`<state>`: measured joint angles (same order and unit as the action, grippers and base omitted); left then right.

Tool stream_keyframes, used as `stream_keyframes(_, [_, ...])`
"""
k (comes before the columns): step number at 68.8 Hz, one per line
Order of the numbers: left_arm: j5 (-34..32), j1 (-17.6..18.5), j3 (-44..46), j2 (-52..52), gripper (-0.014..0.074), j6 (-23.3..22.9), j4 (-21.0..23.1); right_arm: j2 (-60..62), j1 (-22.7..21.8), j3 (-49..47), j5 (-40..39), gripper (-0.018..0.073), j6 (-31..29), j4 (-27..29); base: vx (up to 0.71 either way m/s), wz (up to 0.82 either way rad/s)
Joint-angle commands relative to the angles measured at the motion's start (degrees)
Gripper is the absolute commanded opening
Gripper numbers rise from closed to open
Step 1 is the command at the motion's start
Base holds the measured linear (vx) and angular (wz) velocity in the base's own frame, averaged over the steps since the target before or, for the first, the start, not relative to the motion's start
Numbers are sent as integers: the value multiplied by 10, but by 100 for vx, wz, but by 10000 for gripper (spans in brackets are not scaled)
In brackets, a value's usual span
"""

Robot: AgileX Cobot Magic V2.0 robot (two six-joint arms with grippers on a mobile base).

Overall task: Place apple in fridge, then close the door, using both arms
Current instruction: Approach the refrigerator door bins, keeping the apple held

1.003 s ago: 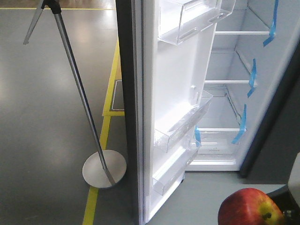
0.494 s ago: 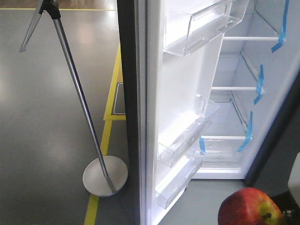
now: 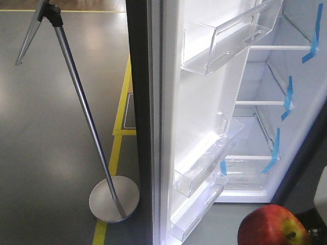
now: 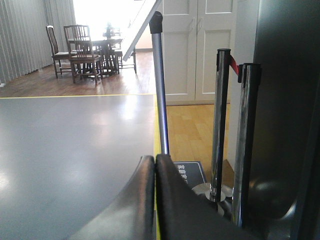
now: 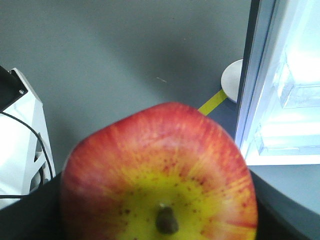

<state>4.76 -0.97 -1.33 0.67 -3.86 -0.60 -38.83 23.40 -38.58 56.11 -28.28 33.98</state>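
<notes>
Looming closer than before: door [image 3: 202,127]; apple [image 3: 273,227] unmoved.

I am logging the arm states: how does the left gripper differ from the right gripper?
The left gripper is shut on nothing, fingers pressed together; the right gripper is shut on the apple. The left gripper faces a silver pole; the right gripper is beside the open door. Both have dark fingers.

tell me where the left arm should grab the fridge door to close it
Probably the free vertical edge of the door, nearest the camera, coming from its dark outer side: no handle shows, and that edge stands farthest from the fridge.
</notes>
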Motion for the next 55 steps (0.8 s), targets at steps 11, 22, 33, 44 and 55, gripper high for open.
stream_keyframes(11, [-39, 4, 9, 8, -6, 0, 6, 1, 0, -16, -26, 123, -5, 24, 8, -1])
stream_keyframes(22, [-39, 4, 9, 8, -6, 0, 6, 1, 0, -16, -26, 123, -5, 24, 8, -2])
stream_keyframes(33, [-39, 4, 9, 8, -6, 0, 6, 1, 0, -16, -26, 123, -5, 24, 7, -3])
stream_keyframes(44, [-39, 4, 9, 8, -6, 0, 6, 1, 0, -16, -26, 123, -5, 24, 6, -3])
stream_keyframes(55, [-39, 4, 9, 8, -6, 0, 6, 1, 0, -16, -26, 123, -5, 24, 6, -3])
